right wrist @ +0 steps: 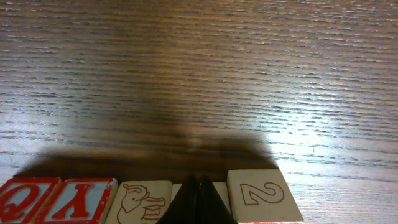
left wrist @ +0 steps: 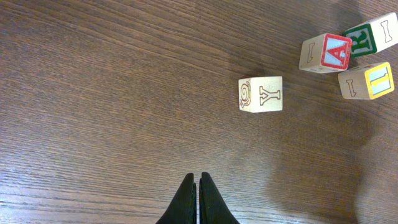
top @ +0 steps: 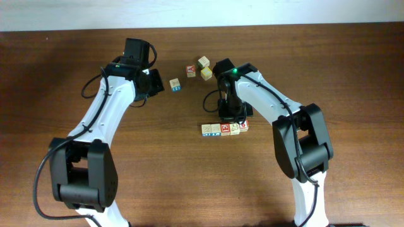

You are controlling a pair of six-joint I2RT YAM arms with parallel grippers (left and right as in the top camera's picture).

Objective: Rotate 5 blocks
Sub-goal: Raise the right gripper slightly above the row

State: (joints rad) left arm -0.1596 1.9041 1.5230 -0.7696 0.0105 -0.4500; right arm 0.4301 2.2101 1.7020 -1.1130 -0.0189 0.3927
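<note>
The right claw (right wrist: 199, 185) is down at the row of five blocks (top: 225, 128), mid-worktop, jaws pinched together with nothing between them. Its tips stand in front of the fourth block, between the animal block (right wrist: 144, 200) and the 2 block (right wrist: 261, 195), and I can't tell whether they touch wood. Closed like that it looks more like a poker than a pincer, a narrow point to turn one block without knocking its neighbours. The Q block (right wrist: 22, 199) at the other end sits square in line.

The left claw (left wrist: 198, 182) is closed too and empty. It hangs over bare wood short of the lone block (left wrist: 260, 93), up toward the far edge. Past that are three loose ones: the A block (left wrist: 326, 53) against the R block (left wrist: 367, 36), and the yellow block (left wrist: 367, 81) just beside them. My read is that the left arm is parked clear, leaving the row to the right.
</note>
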